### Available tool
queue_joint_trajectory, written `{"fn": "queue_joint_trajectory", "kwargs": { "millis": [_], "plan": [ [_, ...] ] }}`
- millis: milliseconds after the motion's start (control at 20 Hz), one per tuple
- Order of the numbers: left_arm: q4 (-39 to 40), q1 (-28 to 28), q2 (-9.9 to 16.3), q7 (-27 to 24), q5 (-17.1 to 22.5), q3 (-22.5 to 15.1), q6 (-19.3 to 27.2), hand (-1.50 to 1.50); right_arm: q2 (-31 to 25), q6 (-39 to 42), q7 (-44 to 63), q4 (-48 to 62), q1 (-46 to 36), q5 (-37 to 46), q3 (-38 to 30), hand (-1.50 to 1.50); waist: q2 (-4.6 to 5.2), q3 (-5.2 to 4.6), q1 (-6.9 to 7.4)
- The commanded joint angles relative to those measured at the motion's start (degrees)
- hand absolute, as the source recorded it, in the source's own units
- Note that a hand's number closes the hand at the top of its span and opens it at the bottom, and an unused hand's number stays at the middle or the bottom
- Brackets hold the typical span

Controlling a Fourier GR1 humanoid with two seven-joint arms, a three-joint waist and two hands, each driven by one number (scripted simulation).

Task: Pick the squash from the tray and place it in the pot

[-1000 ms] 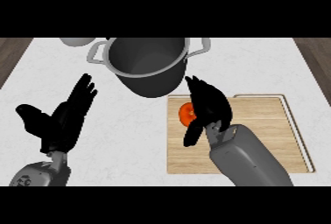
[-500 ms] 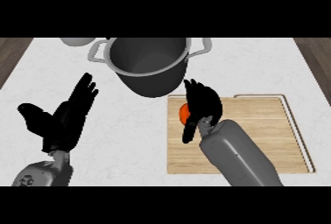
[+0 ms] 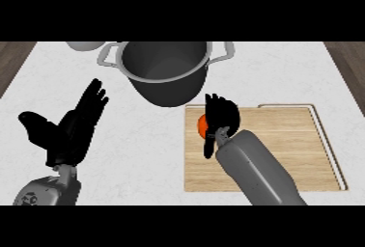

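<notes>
- Right hand (image 3: 221, 117) lies over the left end of the wooden tray (image 3: 285, 144), its fingers still open beside the orange squash (image 3: 202, 125), not yet grasping it.
- Only a small orange part of the squash shows at the hand's left side; it sits on the tray near that tray's left edge.
- Left hand (image 3: 68, 132) rests open at the left of the view, fingers straight and pointing up, holding nothing.
- A grey pot (image 3: 166, 67) with two handles stands on the white counter (image 3: 143, 159), just beyond the tray's upper left corner.
</notes>
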Motion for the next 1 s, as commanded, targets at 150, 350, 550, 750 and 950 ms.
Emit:
{"fn": "queue_joint_trajectory", "kwargs": {
  "millis": [150,350,550,750,950],
  "plan": [
    [-1.71,1.17,-1.79,0.99,-2.78,0.55,-0.30,0.00,0.65,0.98,-0.33,-0.18,1.61,1.05,-0.82,-1.50,-0.06,0.00,-0.09],
    [-2.69,1.96,-2.43,1.33,-2.36,-0.84,-0.75,0.00,0.66,-4.97,-9.96,3.04,-1.07,0.09,-0.66,1.50,0.01,0.02,0.23],
    [2.25,-1.27,-2.79,-0.04,-2.42,1.91,-2.05,0.00,0.65,-4.22,-12.87,5.05,-1.55,3.47,-2.00,1.50,0.01,0.00,-0.10],
    [-2.43,1.52,-2.44,0.89,-3.35,2.04,-2.06,0.00,0.66,-4.35,-9.76,0.49,-1.82,1.91,-0.56,1.50,-0.09,0.00,-0.06],
    [-0.72,1.17,-2.32,-0.68,-2.46,2.06,-3.36,0.00,0.66,-9.99,10.89,1.82,-2.26,-3.97,3.48,1.50,-0.12,-0.03,0.69]
  ]
}}
